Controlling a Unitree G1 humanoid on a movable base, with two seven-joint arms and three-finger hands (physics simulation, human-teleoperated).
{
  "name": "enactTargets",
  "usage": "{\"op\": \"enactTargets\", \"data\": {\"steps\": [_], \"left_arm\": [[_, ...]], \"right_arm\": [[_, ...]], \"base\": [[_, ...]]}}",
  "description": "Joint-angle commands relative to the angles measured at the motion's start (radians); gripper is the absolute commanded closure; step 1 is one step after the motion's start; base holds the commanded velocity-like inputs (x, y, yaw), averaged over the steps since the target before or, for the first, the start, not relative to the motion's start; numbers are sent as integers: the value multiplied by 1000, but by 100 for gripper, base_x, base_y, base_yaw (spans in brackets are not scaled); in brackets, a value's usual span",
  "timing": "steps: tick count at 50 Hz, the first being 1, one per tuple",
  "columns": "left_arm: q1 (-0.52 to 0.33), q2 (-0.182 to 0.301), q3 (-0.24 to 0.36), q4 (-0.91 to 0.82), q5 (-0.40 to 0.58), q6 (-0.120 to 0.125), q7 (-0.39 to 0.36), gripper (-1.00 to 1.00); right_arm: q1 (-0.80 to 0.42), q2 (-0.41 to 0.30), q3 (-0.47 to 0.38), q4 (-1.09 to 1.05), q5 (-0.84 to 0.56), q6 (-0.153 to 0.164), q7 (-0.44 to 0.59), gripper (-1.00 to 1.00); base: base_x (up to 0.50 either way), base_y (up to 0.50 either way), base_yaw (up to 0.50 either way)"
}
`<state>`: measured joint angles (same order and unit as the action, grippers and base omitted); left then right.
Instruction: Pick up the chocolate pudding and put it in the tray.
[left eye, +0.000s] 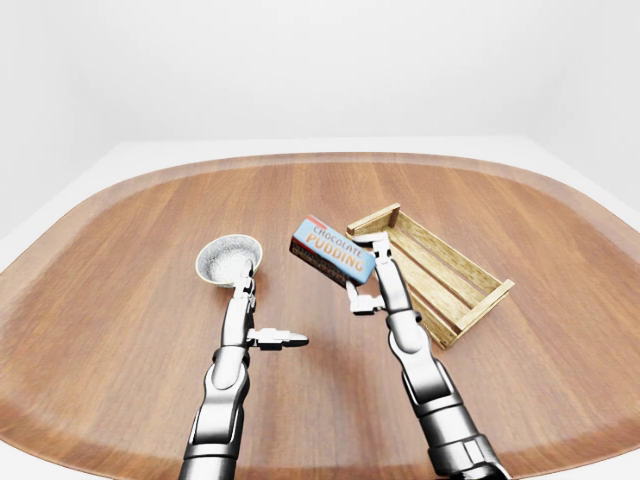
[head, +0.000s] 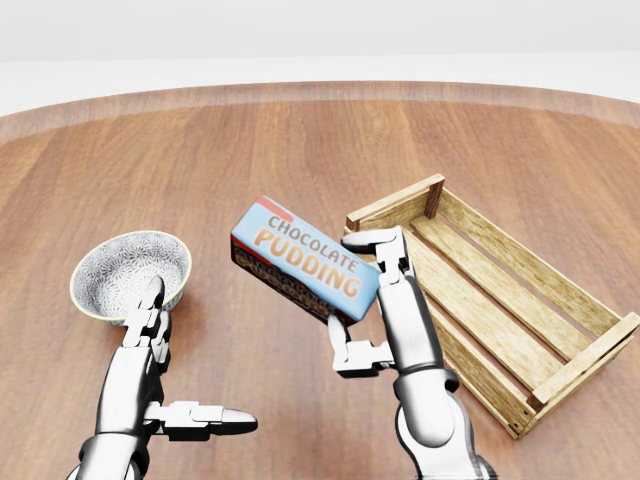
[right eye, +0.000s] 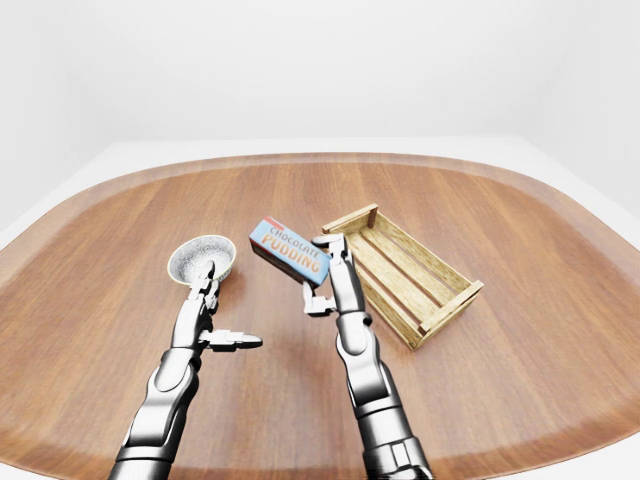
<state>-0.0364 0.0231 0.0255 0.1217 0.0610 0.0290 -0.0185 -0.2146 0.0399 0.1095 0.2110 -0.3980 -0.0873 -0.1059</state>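
The chocolate pudding box (head: 303, 258), blue with orange lettering, is held tilted above the table by my right hand (head: 365, 300). Its fingers close round the box's right end, the thumb below it. The box hangs just left of the wooden slatted tray (head: 560, 300), near the tray's upper left corner (head: 395, 205). My left hand (head: 160, 360) is open and empty, fingers stretched toward the bowl, thumb pointing right.
A white patterned bowl (head: 128, 274) stands on the table left of the box, just above my left hand's fingertips. The round wooden table (left eye: 120, 260) spreads wide; its rim runs along the top of the head view.
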Motion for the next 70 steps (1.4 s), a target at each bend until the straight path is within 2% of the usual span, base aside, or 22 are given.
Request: {"op": "enactTargets", "data": {"steps": [1, 4, 12, 23, 26, 32, 41, 44, 47, 57, 60, 70], "left_arm": [[2, 0, -1, -11, -6, 3, -7, -100], [2, -1, -1, -11, -7, 2, -7, -100], [2, 0, -1, -11, -7, 3, -7, -100], [-9, 0, 0, 7, -7, 8, -7, -100], [-13, 1, 1, 20, -8, 0, -7, -100], [-8, 1, 0, 2, -7, 15, -8, -100], [-14, 2, 1, 15, -8, 8, -8, -100], [-9, 0, -1, 1, -7, 16, -9, -100], [-6, 0, -3, 2, -6, 13, -10, -100], [-6, 2, -2, 1, -7, 16, -16, -100], [-6, 2, -1, 8, -8, 11, -18, -100], [-7, 3, 0, 4, -9, 19, -23, -100]], "right_arm": [[-163, -15, -48, 87, 29, 0, 1, 100], [-203, -24, -57, 205, 30, 0, -26, 100], [-365, -48, -97, 344, 88, 0, -5, 100], [-634, -91, -135, 811, 161, 0, -38, 100], [-673, -95, -141, 807, 178, 0, -22, 100], [-753, -103, -140, 862, 161, 0, -29, 100], [-864, -108, -157, 979, 173, 0, -28, 100], [-911, -116, -168, 999, 184, 0, -16, 100], [-963, -134, -171, 1020, 177, 0, -12, 100], [-996, -145, -192, 1057, 175, 0, -9, 100], [-1001, -145, -197, 1063, 178, 0, -3, 100], [-1007, -159, -192, 1074, 140, 0, -2, 100]], "base": [[0, 0, 0], [0, 0, 0], [0, 0, 0], [0, 0, 0], [0, 0, 0], [0, 0, 0], [0, 0, 0], [0, 0, 0], [0, 0, 0], [0, 0, 0], [0, 0, 0], [0, 0, 0]]}}
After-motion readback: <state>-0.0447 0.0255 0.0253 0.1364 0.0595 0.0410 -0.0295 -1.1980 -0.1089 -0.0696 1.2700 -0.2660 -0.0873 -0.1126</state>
